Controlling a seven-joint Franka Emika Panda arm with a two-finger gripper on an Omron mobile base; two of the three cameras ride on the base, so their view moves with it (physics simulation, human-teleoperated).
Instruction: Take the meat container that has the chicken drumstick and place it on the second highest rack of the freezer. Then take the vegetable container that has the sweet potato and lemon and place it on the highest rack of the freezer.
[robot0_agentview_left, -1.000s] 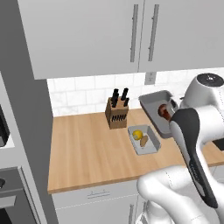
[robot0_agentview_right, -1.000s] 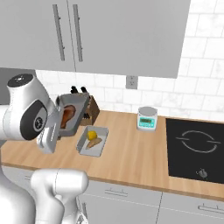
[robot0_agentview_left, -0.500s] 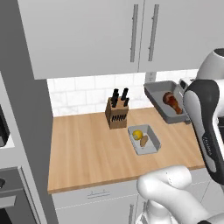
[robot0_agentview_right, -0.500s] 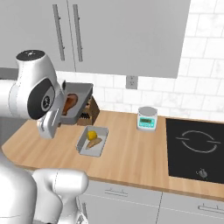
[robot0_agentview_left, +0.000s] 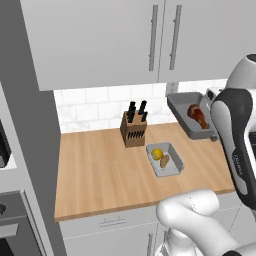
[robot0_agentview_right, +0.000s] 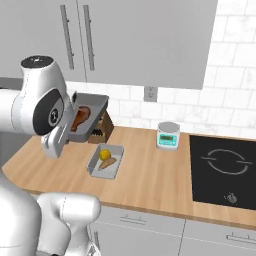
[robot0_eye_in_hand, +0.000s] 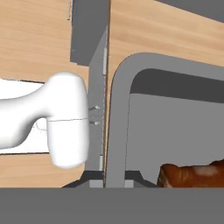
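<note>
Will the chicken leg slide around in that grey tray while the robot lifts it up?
Probably a bit. The chicken leg looks glossy and is much shorter than the tray, so it has room to slide. The tray is about level in the air above the counter, but a tilt may push the leg toward the low end. The tray's raised walls should likely keep it inside.

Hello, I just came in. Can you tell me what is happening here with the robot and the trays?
The white robot arm holds a grey rectangular tray with a reddish-brown chicken drumstick up in the air, about level, above the wooden counter. Its hand grips the tray by the rim. A second grey tray, with a yellow lemon and a tan sweet potato, sits on the counter beside a wooden knife block. A small teal kitchen scale stands further right.
</note>
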